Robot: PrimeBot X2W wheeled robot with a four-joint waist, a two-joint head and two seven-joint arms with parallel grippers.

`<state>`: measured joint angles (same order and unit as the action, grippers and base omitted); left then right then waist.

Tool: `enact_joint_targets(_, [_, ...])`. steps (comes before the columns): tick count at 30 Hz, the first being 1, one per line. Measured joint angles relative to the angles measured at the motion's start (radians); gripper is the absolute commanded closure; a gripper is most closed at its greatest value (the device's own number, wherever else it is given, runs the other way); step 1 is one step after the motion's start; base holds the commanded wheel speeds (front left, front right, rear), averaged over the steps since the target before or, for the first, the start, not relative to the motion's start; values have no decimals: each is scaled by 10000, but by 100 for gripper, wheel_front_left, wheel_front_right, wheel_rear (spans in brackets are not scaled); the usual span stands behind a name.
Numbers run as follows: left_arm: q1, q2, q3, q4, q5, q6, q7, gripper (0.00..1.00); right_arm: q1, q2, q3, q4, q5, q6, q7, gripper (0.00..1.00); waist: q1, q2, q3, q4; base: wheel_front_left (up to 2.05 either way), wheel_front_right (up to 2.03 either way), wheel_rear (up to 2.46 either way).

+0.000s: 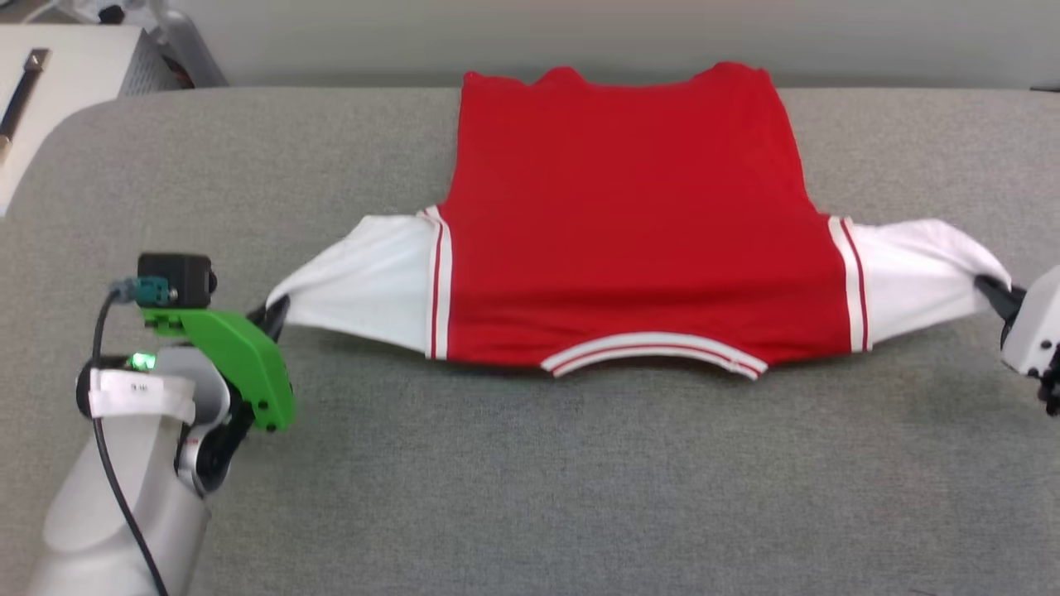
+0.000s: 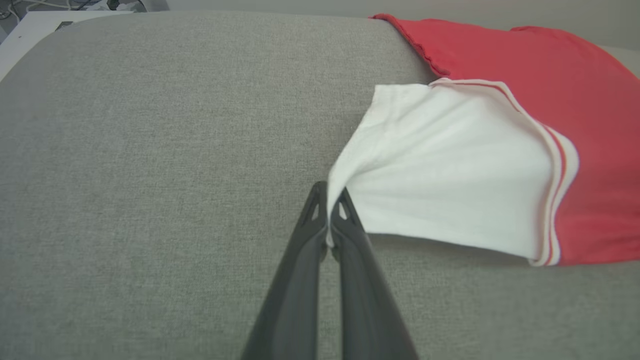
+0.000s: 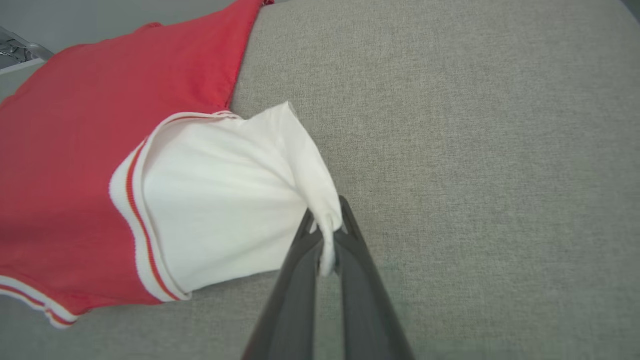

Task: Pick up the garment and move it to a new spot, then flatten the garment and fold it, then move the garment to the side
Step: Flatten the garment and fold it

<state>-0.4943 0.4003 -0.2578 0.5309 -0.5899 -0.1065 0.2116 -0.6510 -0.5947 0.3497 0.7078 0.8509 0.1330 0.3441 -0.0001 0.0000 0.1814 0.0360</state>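
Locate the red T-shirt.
The red T-shirt stretches mid head view over the grey surface, sleeves pinched by the left gripper and right gripper.

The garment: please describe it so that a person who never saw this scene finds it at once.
A grey fabric surface stretches before the robot. Across its far middle is spread the garment, each sleeve pinched by one hand: left hand, right hand. It alone is red with white sleeves.

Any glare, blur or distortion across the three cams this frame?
Head view: even diffuse light, no glare; soft shadow under the near edge of the T-shirt. Left wrist view: left gripper goes soft near the lens, faint shadow under the white sleeve. Right wrist view: right gripper likewise soft; red looks washed out.
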Motion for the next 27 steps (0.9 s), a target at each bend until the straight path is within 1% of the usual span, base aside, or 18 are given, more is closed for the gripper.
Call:
enact_joint_targets(3, [780, 167, -12, -725, -180, 148, 569, 100, 566, -104, -186, -222, 111, 2, 433, 100, 0, 0, -283, -7, 0, 0, 0])
enact_joint_targets(8, [2116, 476, 42, -2010, -470, 539, 1336, 100, 1615, -203, -646, -604, 410, 2, 1206, 100, 0, 0, -714, -8, 0, 0, 0])
enact_joint_targets(16, [4010, 894, 159, -3593, -1112, 917, 2385, 100, 3345, -303, -1618, -1469, 518, 2, 2500, 100, 0, 0, -1267, -7, 0, 0, 0])
enact_joint_targets(22, [5210, 922, 272, -4759, -1862, 1193, 3049, 100, 4648, -274, -2510, -2150, 236, 0, 3624, 100, 0, 0, -1462, -11, 0, 0, 0])
enact_joint_targets(27, [5750, 903, 100, -5490, -2063, 1300, 3446, 100, 5266, 25, -3427, -2851, -268, -2, 4178, 100, 0, 0, -1375, -2, 0, 0, 0])
